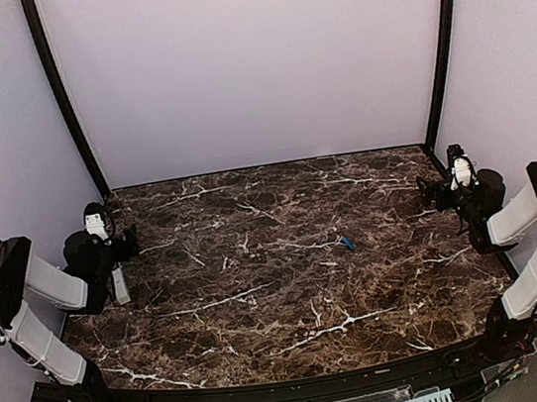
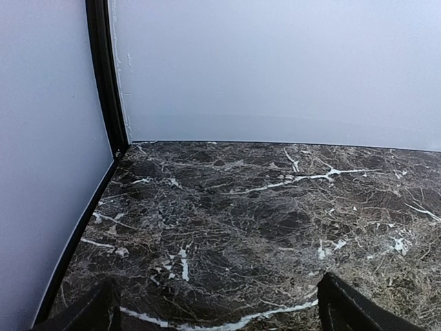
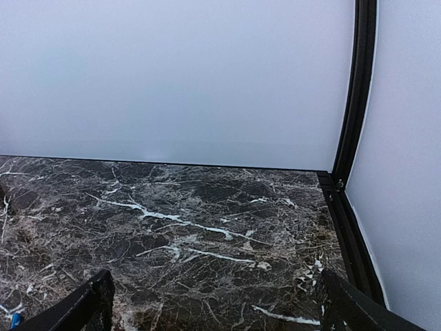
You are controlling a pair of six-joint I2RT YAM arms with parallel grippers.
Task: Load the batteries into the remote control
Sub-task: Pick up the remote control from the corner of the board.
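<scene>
Lying between left tool (image 2: 217,280) and right tool (image 3: 215,273) (both spread apart) is 1 battery (image 1: 348,244).

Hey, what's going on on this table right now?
Nothing is being handled yet. The left gripper and the right gripper sit at opposite sides of the marble table, both open and empty. One small blue battery lies alone on the marble, right of centre. A slim white bar, probably the remote control, lies close to the left gripper. No battery has been loaded so far.
</scene>
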